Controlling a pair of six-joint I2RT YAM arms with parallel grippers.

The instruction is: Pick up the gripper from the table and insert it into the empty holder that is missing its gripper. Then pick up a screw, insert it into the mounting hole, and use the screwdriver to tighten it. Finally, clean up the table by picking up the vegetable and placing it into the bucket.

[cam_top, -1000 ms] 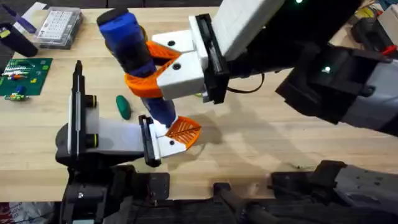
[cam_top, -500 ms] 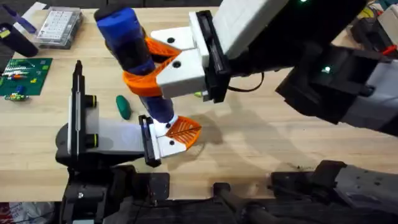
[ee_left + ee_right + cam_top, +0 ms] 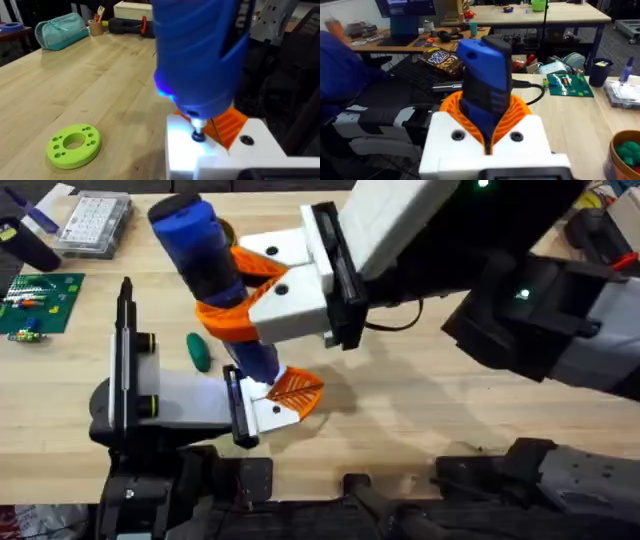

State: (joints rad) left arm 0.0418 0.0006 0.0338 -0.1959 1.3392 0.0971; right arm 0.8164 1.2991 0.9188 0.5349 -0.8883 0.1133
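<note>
Overhead first: we've got the right gripper (image 3: 235,298) reaching across the middle of the table (image 3: 420,410), its big orange jaws clamped around the blue screwdriver (image 3: 215,280). The screwdriver stands tilted, top end leaning toward the far left, tip pointing down at the holder (image 3: 262,408). That white wedge holder sits on the left gripper (image 3: 185,402) near the front edge, left of centre, and the small orange finned gripper (image 3: 297,390) is seated at the holder's right end, just beside where the screwdriver comes down. The dark green vegetable (image 3: 199,351) lies on the wood just left of the screwdriver and behind the left gripper, apart from both. A green circuit board (image 3: 38,302) and a clear parts box (image 3: 93,222) sit at the far left.

Left wrist view: we're looking at the screwdriver (image 3: 200,60) from up close, its metal bit (image 3: 198,133) touching down on the white holder (image 3: 210,150), with the orange fins (image 3: 228,124) right behind it. A bright green ring (image 3: 74,145) with holes lies flat on the table well to one side. The left gripper's own fingers are shut here.

Right wrist view: the screwdriver (image 3: 485,85) stands squeezed between the ribbed orange pads (image 3: 517,111) of the right gripper (image 3: 487,117). The orange bucket (image 3: 625,152) sits at the edge with something green inside.
</note>
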